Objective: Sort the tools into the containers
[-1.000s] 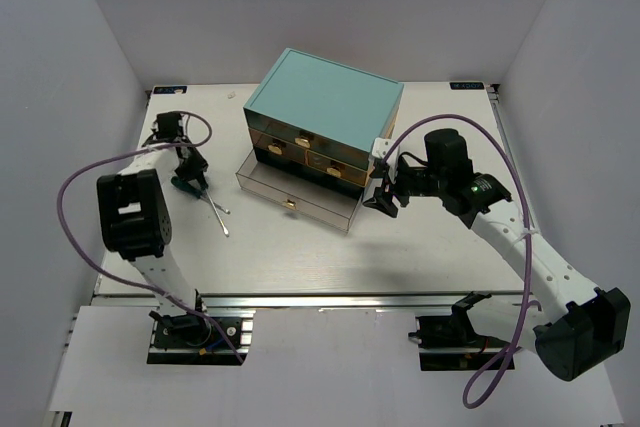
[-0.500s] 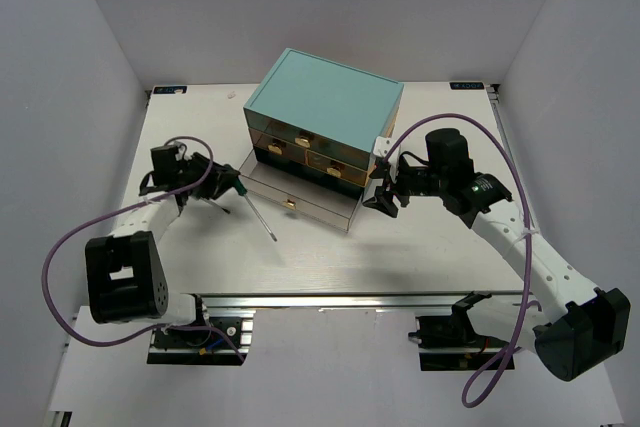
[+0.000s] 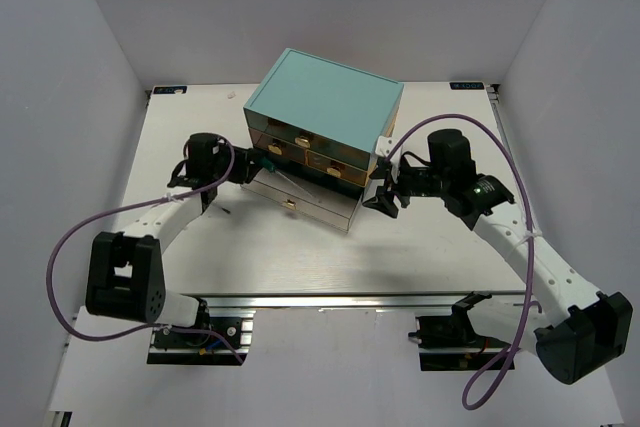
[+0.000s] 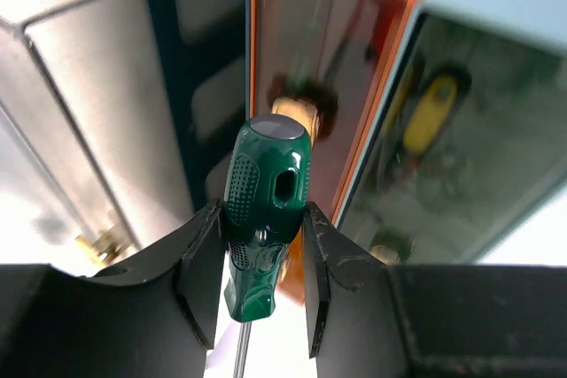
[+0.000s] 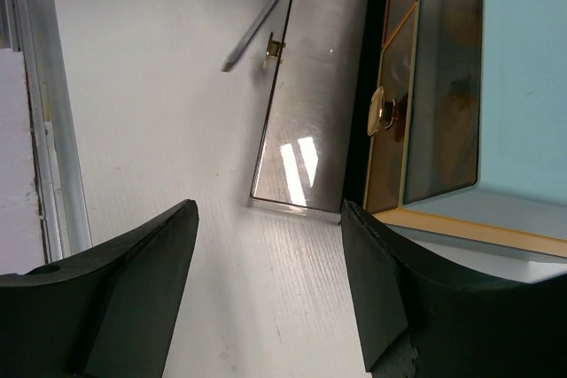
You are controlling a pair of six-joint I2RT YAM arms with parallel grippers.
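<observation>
White tabletop [image 3: 300, 257] is filling most of the overhead view. The teal chest [image 3: 325, 97] is sitting just above centre with its lowest drawer [image 3: 300, 205] pulled out toward the bottom of the frame, which we take as opening a space for tools to go in from above. We are carrying the green-handled screwdriver [image 4: 266, 210] in the left gripper [image 4: 261, 258], with the fingers clamped on the two sides of the handle so it cannot roll. The screwdriver is hanging in the air left of centre in the overhead view, close against the chest's left front corner. Its thin shaft is slanting across the drawer's front edge at the top of the right wrist view. By our reading it is being lined up over the open drawer and is not yet released. A yellow shape [image 4: 432, 112] is showing through a closed drawer's clear front, too blurred for us to name. We are holding the right gripper [image 3: 384, 197] just beside the drawer's right end, its jaws spread wide with nothing between them, probably waiting to steady or close the drawer.
</observation>
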